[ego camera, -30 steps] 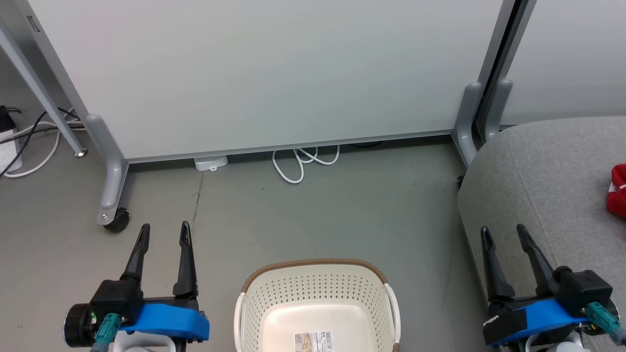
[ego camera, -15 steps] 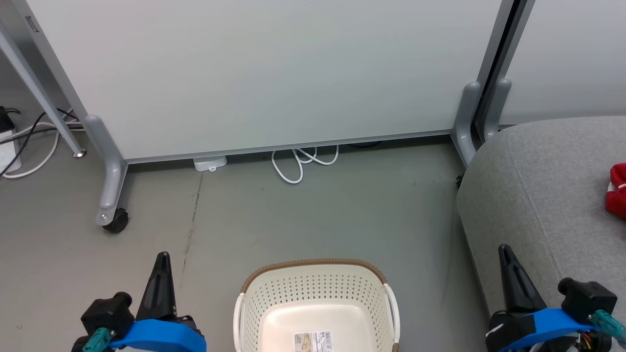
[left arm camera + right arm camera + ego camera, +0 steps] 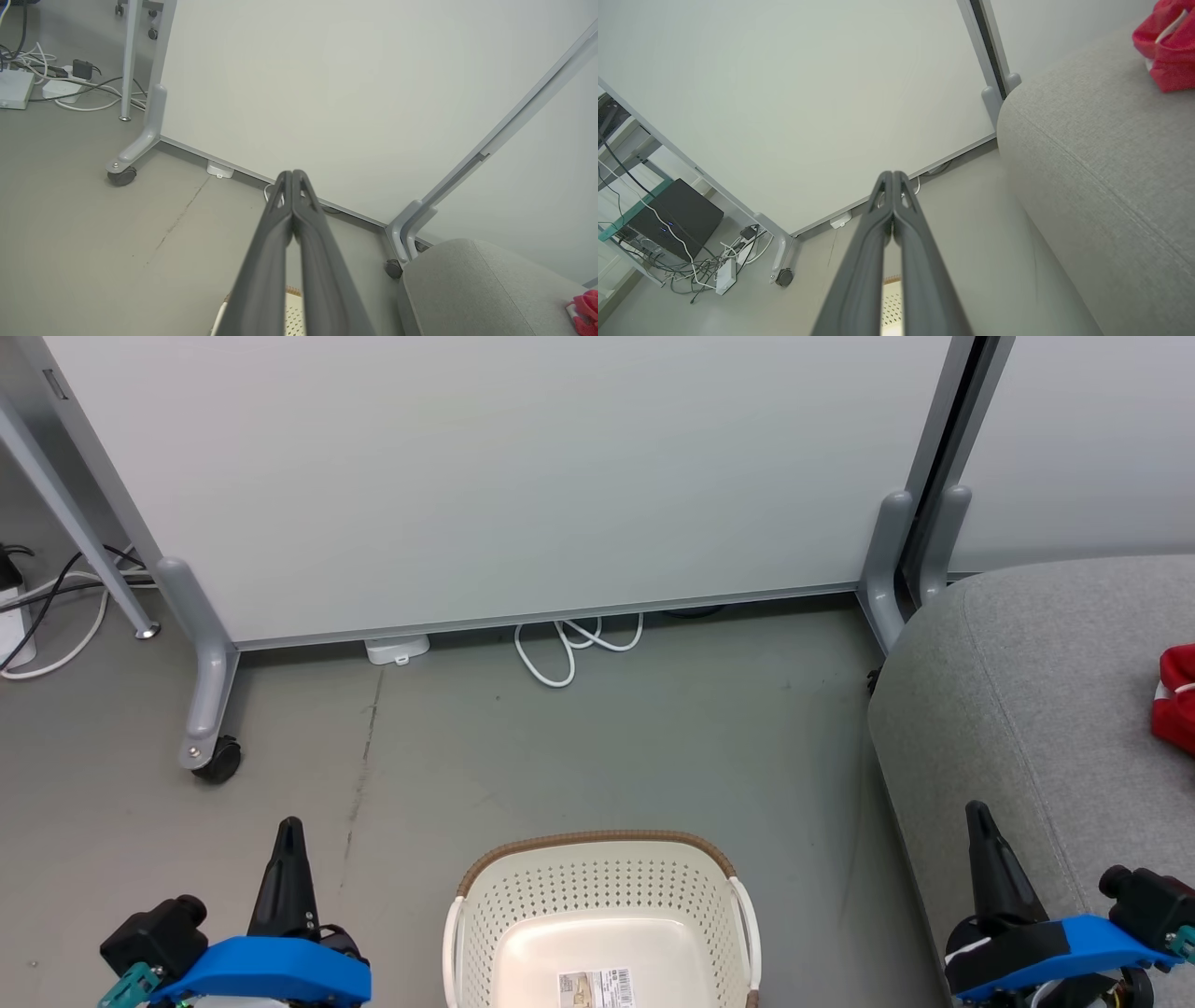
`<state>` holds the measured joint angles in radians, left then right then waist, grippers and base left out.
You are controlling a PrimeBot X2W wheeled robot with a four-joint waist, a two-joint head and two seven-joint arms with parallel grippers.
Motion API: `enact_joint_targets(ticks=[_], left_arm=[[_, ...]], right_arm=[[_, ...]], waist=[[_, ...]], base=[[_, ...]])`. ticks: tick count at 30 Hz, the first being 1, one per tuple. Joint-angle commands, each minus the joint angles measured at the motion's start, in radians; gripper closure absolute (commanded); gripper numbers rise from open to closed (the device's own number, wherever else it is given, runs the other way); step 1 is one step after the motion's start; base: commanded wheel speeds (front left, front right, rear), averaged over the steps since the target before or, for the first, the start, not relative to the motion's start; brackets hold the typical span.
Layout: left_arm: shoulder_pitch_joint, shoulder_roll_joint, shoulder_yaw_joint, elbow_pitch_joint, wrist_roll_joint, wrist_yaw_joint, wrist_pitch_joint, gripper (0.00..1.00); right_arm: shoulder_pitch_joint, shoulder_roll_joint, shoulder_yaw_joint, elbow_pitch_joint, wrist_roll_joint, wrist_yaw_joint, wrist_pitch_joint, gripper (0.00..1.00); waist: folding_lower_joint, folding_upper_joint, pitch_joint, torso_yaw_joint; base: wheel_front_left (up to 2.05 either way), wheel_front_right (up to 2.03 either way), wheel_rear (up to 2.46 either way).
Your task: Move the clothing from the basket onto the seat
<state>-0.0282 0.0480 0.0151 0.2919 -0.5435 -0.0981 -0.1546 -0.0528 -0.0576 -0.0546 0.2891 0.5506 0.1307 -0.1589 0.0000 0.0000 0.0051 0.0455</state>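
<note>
**Red clothing on the grey seat, basket upright at 6 o'clock**

In the head view the basket (image 3: pixel 597 842) stands upright at 6 o'clock, its near half cut off by the bottom edge. It has cream-white perforated walls, a brown woven-look rim along the far side and a white handle on each flank. Its smooth inner bottom shows, with a printed label stuck to it. The seat (image 3: pixel 1027 709) is a large grey fabric cushion with a rounded corner and a stitched seam. It spans 3 to 5 o'clock, with a strip of floor between it and the basket. The clothing (image 3: pixel 1178 695), bunched bright red fabric with white trim, lies on the seat's top at 3 o'clock. The right edge cuts it off, and it is well apart from the basket.
</note>
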Motion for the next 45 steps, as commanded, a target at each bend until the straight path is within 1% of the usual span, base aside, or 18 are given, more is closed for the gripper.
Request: enact_joint_targets(ticks=[1, 22, 31, 32, 45], left_arm=[[-0.034, 0.002, 0.006, -0.018, -0.044, -0.005, 0.010, 1.00], [-0.051, 0.002, 0.034, -0.028, -0.344, -0.014, 0.085, 1.00], [-0.055, 0.003, 0.043, -0.031, -0.442, -0.017, 0.111, 1.00], [-0.057, 0.003, 0.046, -0.032, -0.465, -0.018, 0.117, 1.00], [-0.065, 0.003, 0.059, -0.036, -0.596, -0.021, 0.150, 1.00]], right_arm=[[-0.021, -0.001, -0.005, -0.019, 0.045, 0.000, 0.010, 1.00], [-0.035, 0.001, -0.021, -0.028, 0.343, 0.000, 0.087, 1.00], [-0.040, 0.002, -0.027, -0.031, 0.439, 0.000, 0.114, 1.00], [-0.041, 0.003, -0.028, -0.032, 0.463, 0.000, 0.119, 1.00], [-0.045, 0.004, -0.036, -0.036, 0.594, 0.000, 0.153, 1.00]], waist=[[0.0000, 0.0000, 0.000, -0.001], [0.0000, 0.0000, 0.000, -0.010], [0.0000, 0.0000, -0.001, -0.014], [0.0000, 0.0000, -0.001, -0.014], [0.0000, 0.0000, -0.001, -0.020]], base=[[0.00, 0.00, 0.00], [0.00, 0.00, 0.00], [0.00, 0.00, 0.00], [0.00, 0.00, 0.00], [0.00, 0.00, 0.00]])
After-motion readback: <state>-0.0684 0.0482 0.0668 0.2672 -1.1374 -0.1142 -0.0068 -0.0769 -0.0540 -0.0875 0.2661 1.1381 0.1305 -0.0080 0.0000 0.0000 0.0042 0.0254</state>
